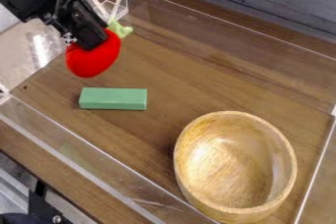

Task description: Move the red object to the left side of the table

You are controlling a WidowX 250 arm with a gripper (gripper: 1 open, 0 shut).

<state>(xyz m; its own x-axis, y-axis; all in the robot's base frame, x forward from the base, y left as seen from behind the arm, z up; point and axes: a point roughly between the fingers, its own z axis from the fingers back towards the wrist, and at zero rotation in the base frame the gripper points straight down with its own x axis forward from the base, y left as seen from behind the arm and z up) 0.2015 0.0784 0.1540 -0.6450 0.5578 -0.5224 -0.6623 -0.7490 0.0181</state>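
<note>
The red object (90,59) is a small round red toy fruit with a light-green stem (118,28). It hangs just above the left part of the wood-grain table (223,76), near the left acrylic wall. My black gripper (89,37) reaches down from the upper left and is shut on the fruit's top. The fingertips are partly hidden by the fruit and the arm.
A green rectangular block (113,98) lies on the table just below the fruit. A large wooden bowl (237,164) sits at the front right. Low clear acrylic walls (79,144) edge the tabletop.
</note>
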